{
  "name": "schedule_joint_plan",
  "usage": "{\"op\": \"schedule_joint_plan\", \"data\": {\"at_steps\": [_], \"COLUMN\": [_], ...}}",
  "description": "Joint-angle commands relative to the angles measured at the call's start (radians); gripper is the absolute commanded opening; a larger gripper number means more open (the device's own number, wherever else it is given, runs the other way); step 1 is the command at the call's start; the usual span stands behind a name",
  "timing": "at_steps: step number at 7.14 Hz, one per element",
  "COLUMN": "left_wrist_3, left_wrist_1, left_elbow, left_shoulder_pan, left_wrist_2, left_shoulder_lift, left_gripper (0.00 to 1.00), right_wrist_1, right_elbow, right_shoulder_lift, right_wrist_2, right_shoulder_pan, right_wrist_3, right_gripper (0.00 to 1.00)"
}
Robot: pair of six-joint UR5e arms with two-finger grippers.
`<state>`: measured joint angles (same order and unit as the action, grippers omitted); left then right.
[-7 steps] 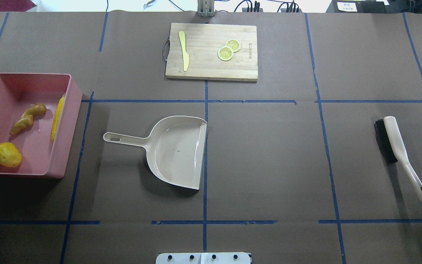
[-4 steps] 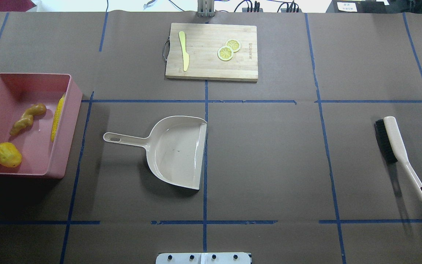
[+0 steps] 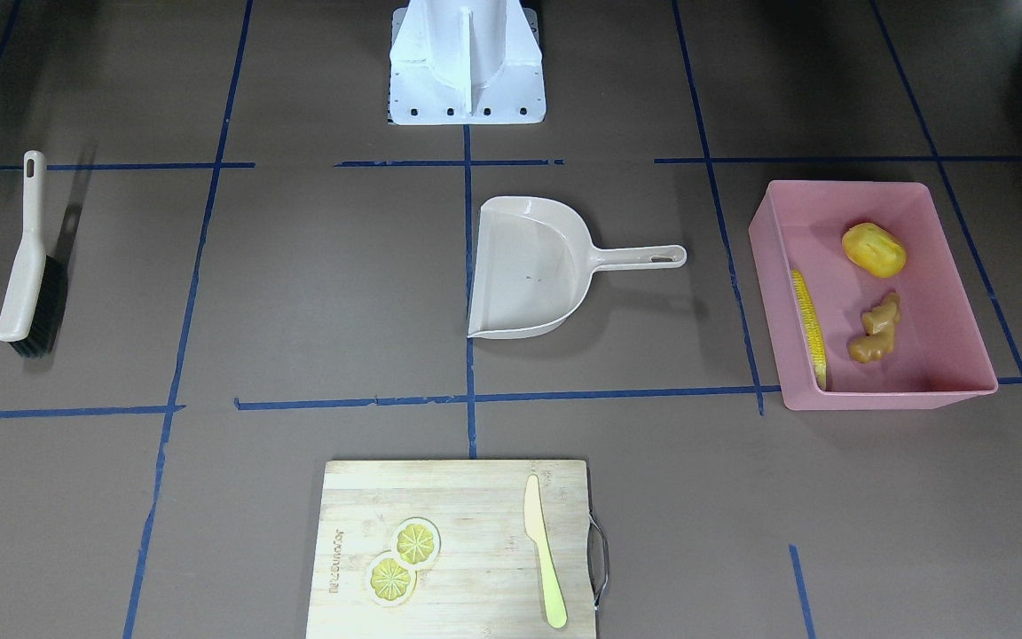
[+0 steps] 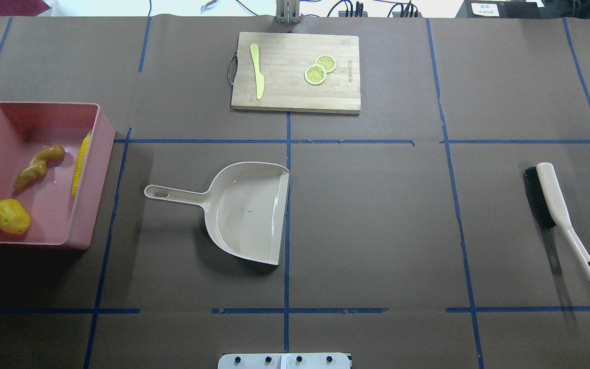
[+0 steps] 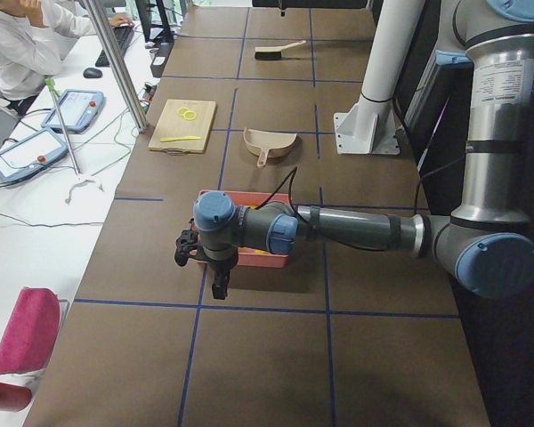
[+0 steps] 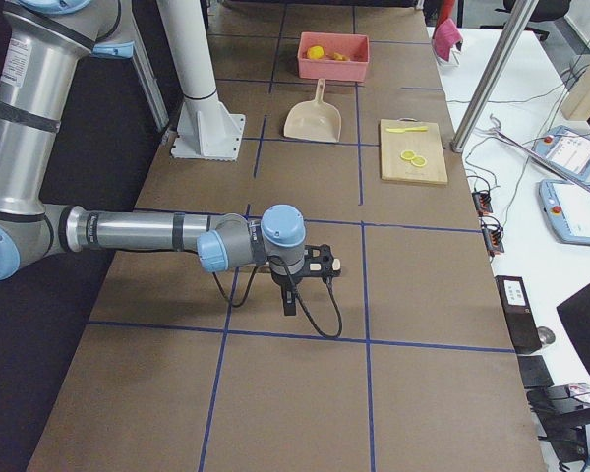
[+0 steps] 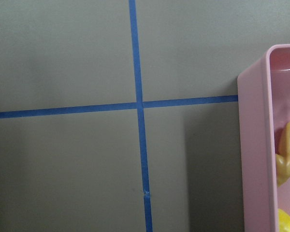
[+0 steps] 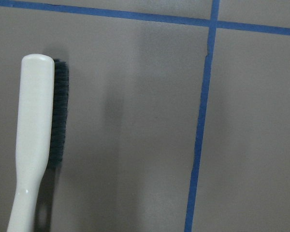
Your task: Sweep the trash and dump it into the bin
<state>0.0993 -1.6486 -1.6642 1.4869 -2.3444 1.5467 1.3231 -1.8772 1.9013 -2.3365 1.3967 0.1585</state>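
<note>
Corn cob (image 4: pixel 79 164), ginger root (image 4: pixel 39 165) and potato lump (image 4: pixel 10 216) make three pieces, all inside the one pink bin (image 4: pixel 49 205) at the desk's left edge. One dustpan (image 4: pixel 244 210) lies mid-desk and one brush (image 4: pixel 556 205) lies near the right edge. One cutting board (image 4: pixel 295 92) at the far edge carries two lemon slices (image 4: pixel 315 74) and one knife (image 4: pixel 257 72).

A second ago a dark part showed at the overhead view's right border; now it is gone. Everything else lies as before.

Only the side views show the arms. The left pincer (image 5: pixel 187 249) hangs just beyond the bin's outer end, and the right pincer (image 6: pixel 320 264) is beside the brush handle. Whether either is open or closed cannot be told.
</note>
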Motion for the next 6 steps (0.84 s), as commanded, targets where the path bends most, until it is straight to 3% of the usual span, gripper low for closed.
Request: {"op": "schedule_joint_plan", "data": {"at_steps": [1, 4, 6], "left_wrist_3": [0.000, 0.000, -0.001], "left_wrist_1": [-0.002, 0.006, 0.009], "left_elbow": [-0.006, 0.007, 0.011], "left_shoulder_pan": [-0.002, -0.004, -0.004], "left_wrist_2": [-0.004, -0.007, -0.009], "left_shoulder_lift": [-0.017, -0.017, -0.013], "left_gripper": [1.00, 1.00, 1.00], "right_wrist_1": [0.001, 0.008, 0.150], "right_elbow": [0.009, 0.018, 0.018], "right_shoulder_lift": [-0.001, -0.001, -0.062], "right_wrist_2": [0.012, 0.031, 0.022], "right_shoulder_pan": [0.018, 0.025, 0.083], "right_wrist_3": [-0.037, -0.082, -0.208], "right_gripper": [1.00, 1.00, 1.00]}}
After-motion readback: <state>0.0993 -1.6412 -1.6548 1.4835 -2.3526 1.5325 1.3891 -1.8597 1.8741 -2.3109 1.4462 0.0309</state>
